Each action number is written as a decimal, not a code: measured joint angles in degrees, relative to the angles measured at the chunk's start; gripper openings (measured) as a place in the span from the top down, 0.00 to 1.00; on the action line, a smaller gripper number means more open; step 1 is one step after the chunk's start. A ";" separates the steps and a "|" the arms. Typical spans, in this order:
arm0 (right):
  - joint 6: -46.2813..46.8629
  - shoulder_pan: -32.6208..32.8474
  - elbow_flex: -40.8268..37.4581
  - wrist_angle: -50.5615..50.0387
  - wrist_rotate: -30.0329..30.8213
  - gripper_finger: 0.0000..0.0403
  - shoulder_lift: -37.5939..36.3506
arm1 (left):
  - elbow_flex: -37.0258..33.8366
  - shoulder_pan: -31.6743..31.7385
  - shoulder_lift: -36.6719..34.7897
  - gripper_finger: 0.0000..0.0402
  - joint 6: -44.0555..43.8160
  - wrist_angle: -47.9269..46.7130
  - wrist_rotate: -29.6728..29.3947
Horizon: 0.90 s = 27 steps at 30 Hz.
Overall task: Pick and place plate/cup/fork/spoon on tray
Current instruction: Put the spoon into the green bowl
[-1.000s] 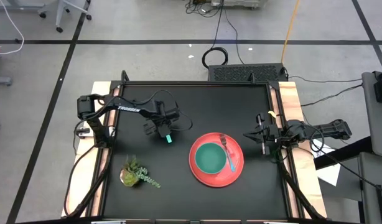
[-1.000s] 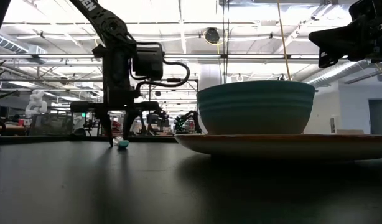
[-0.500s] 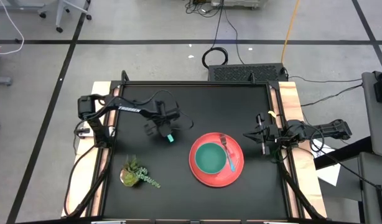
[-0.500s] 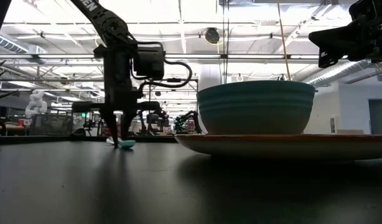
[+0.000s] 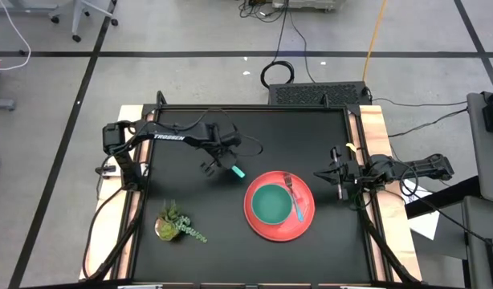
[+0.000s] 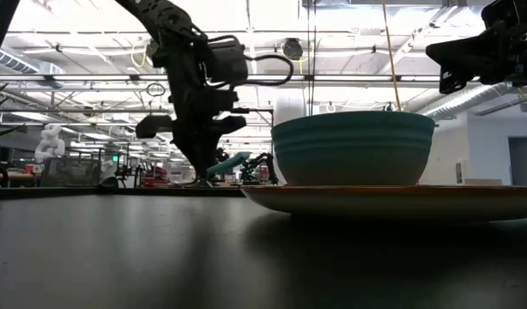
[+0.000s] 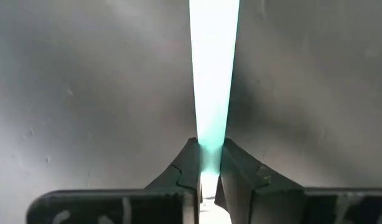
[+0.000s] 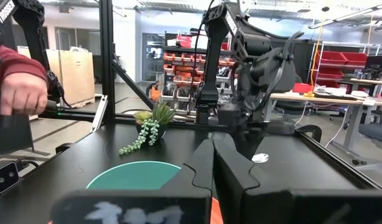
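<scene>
The spoon shows as a teal handle slanting up toward the tray in the low view. Its silver head shows in the right wrist view. My left gripper is shut on it, left of the tray. The coral-red tray lies right of centre. It carries the green cup and the fork, which lies beside the cup. My right gripper waits shut at the table's right edge. My left gripper pinches the spoon's teal handle between its two fingers. The fingers come steeply from above. The handle's free end sticks out past them toward the tray and is raised off the table. Whether the head touches the table, I cannot tell.
A small potted plant lies near the front left. A person's hand shows beyond the table's front side. Wooden rails run along both table sides. Bare black tabletop lies between my left gripper and the tray.
My left gripper has shut on the spoon's handle. It then rose and moved toward the tray, rolling its wrist. The spoon has come up from the table, and its teal end has swung round to point at the tray.
</scene>
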 joint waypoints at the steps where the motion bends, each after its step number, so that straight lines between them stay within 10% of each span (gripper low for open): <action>1: 0.02 0.01 0.00 -0.06 -0.01 1.00 0.00 | 0.32 0.00 0.00 0.90 -0.67 -0.15 0.72; 27: 0.28 -0.01 0.02 0.01 -0.04 1.00 0.00 | 1.06 -0.07 -7.91 0.90 -28.18 16.11 13.04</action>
